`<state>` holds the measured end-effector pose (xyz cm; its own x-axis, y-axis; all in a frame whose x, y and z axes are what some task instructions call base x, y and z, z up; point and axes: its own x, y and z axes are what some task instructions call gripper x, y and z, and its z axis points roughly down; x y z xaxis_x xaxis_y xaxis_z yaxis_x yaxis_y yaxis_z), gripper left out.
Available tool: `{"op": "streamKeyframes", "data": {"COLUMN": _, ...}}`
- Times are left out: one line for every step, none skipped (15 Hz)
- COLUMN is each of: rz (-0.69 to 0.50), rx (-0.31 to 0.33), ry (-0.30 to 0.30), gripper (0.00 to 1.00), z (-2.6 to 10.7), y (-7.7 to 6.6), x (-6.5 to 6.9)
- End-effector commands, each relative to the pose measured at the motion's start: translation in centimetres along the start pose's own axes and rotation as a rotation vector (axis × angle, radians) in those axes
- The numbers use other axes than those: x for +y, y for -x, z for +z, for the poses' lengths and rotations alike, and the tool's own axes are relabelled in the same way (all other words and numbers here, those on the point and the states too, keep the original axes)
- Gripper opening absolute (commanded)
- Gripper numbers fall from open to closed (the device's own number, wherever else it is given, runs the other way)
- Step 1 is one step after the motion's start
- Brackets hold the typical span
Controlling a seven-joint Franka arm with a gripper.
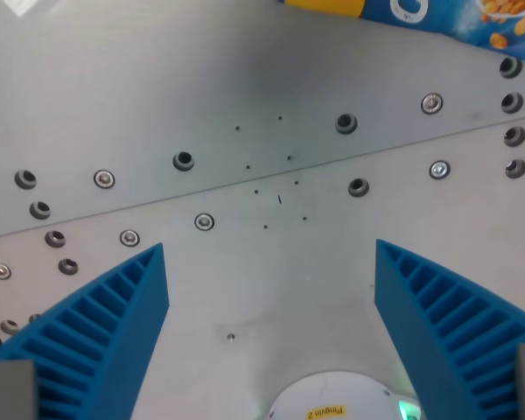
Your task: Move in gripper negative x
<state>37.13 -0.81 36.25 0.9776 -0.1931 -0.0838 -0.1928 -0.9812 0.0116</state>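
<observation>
My gripper [269,255] is open, with nothing between its two blue ribbed fingers. The left finger [114,315] and the right finger [437,315] rise from the bottom corners of the wrist view. They hang over a grey metal plate [245,96] with screws and holes. A seam [245,185] runs across the plate from lower left to upper right. A white round part with a yellow label [328,398] sits at the bottom edge between the fingers.
A blue and yellow food box [455,17] lies at the top right edge of the wrist view. Screw heads and open holes line both sides of the seam. Small dark specks dot the plate's middle.
</observation>
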Motion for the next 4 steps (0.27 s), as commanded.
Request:
{"op": "streamKeyframes", "data": {"rz": 0.015, "rx": 0.082, "ry": -0.008, "gripper": 1.0, "z": -0.1, "y": 2.7, "x": -0.2}}
{"op": "streamKeyframes", "data": {"rz": 0.015, "rx": 0.082, "ry": -0.008, "gripper": 1.0, "z": 0.0, "y": 3.2, "x": -0.2}}
{"op": "streamKeyframes", "data": {"rz": 0.015, "rx": 0.082, "ry": -0.008, "gripper": 1.0, "z": 0.0, "y": 3.7, "x": -0.2}}
{"op": "streamKeyframes", "data": {"rz": 0.015, "rx": 0.082, "ry": -0.008, "gripper": 1.0, "z": 0.0, "y": 4.2, "x": -0.2}}
